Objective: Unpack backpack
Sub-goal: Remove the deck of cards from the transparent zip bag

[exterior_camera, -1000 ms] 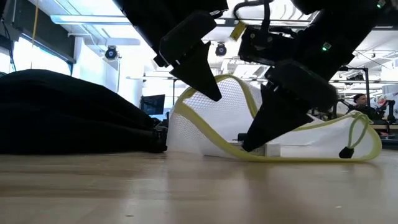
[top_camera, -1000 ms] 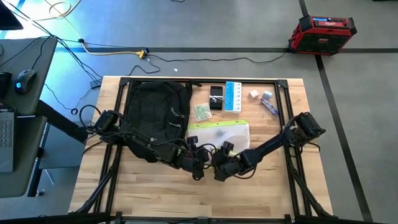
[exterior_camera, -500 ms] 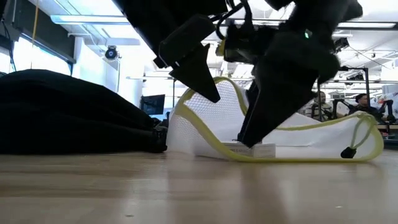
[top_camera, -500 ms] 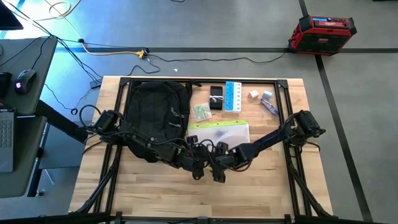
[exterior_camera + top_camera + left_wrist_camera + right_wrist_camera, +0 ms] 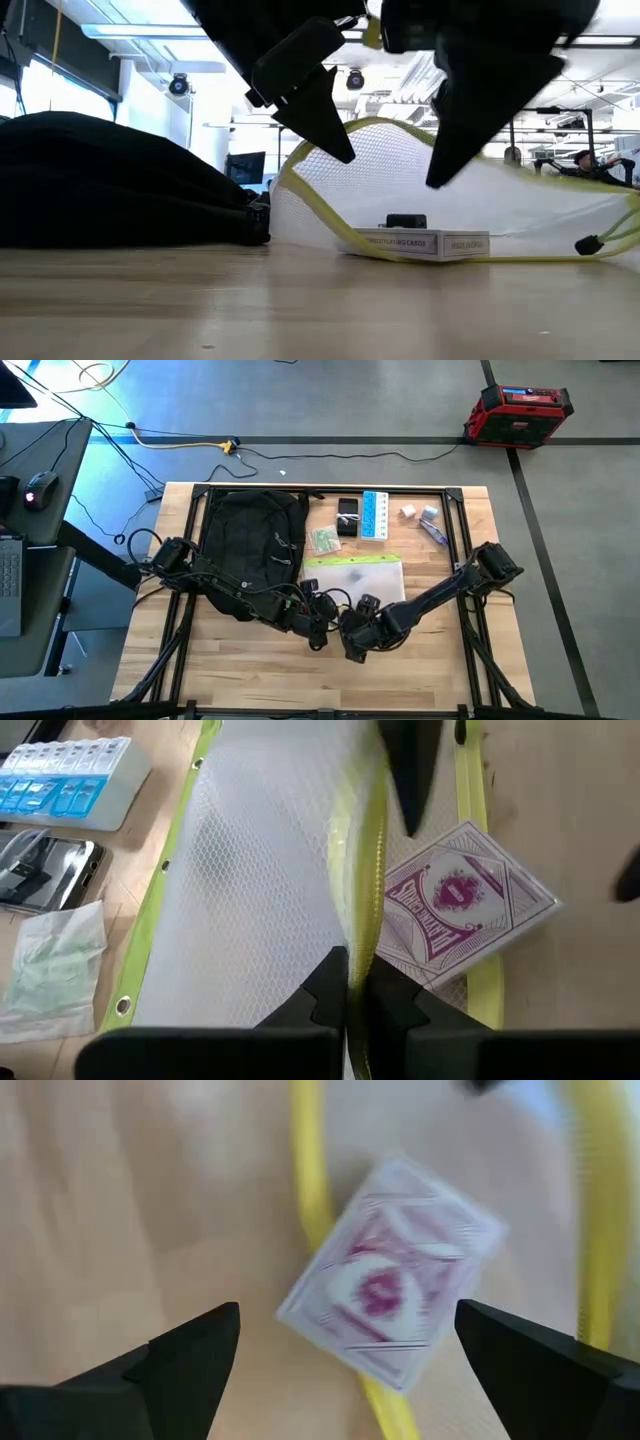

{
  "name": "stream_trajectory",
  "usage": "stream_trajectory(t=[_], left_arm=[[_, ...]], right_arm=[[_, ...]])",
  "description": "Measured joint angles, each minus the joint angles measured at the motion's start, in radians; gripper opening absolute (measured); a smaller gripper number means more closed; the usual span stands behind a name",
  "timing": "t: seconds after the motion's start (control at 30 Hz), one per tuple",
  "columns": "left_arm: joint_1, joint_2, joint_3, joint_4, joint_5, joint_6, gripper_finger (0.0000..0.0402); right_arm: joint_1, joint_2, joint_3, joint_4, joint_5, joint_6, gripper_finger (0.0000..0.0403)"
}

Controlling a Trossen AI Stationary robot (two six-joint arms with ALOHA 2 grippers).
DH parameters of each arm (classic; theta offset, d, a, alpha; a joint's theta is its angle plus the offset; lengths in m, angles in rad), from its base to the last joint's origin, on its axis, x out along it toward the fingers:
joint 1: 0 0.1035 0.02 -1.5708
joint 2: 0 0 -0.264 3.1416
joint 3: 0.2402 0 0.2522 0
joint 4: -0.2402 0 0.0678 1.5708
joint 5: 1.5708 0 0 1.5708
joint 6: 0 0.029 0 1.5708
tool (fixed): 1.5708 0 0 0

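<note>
Backpack (image 5: 253,545), large, black, rounded fabric, lies slumped on the left of the wooden counter (image 5: 230,665); it looks soft and floppy, likely best taken by its straps or top loop; just right of it lies a white mesh pouch with yellow-green trim (image 5: 352,575) (limp, light, best pinched at the trim); the left gripper (image 5: 347,988) reaches low across the counter, clenched on that trim, lifting it; a purple-patterned card box (image 5: 452,904) (stiff, probably light) rests at the pouch mouth; the right gripper (image 5: 345,1345), reaching in from the right, hangs released above the box.
</note>
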Motion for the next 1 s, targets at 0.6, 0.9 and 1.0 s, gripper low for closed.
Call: stream_trajectory(t=[0.6, 0.9, 1.0], left_arm=[[-0.013, 0.001, 0.000, -0.082, -0.015, -0.005, 0.0000], [-0.016, 0.002, -0.001, -0.078, -0.013, -0.012, 0.0000], [-0.016, 0.002, -0.002, -0.080, -0.014, -0.017, 0.0000]], right_arm=[[-0.129, 0.050, -0.055, 0.067, 0.053, 0.189, 0.0360], [-0.132, 0.117, -0.051, 0.100, 0.077, 0.152, 0.0360], [-0.133, 0.130, -0.052, 0.135, 0.060, 0.152, 0.0360]])
